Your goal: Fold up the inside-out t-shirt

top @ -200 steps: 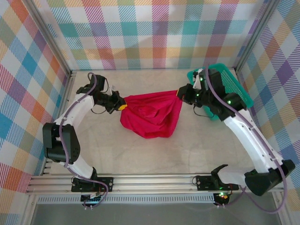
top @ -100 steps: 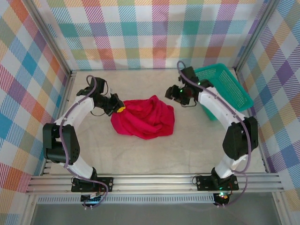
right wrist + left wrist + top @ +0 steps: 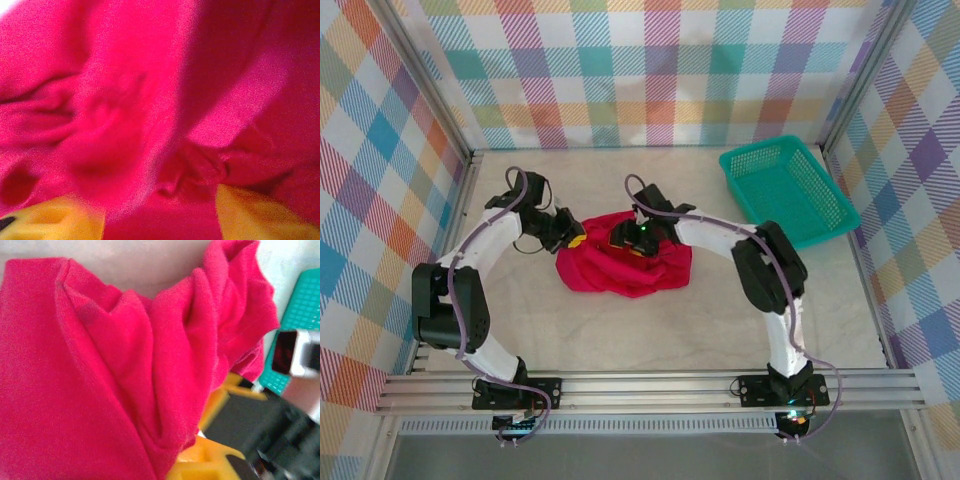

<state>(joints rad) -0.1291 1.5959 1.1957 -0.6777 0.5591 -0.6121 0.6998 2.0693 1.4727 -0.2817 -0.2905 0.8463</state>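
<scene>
Across the pale beige tabletop (image 3: 620,330), pastel plaid walls (image 3: 650,70) close in three sides and aluminium rails (image 3: 650,385) run along the near edge. At the left, the left gripper (image 3: 578,238) touches the shirt's left edge; whether its yellow fingers pinch cloth I cannot tell. The inside-out t-shirt (image 3: 620,272) lies mid-table as a crumpled, bright red heap of deep folds. Over its far middle, the right gripper (image 3: 622,238) has its yellow fingertips spread wide above the cloth. Far right stands a teal mesh basket (image 3: 788,195), well apart.
</scene>
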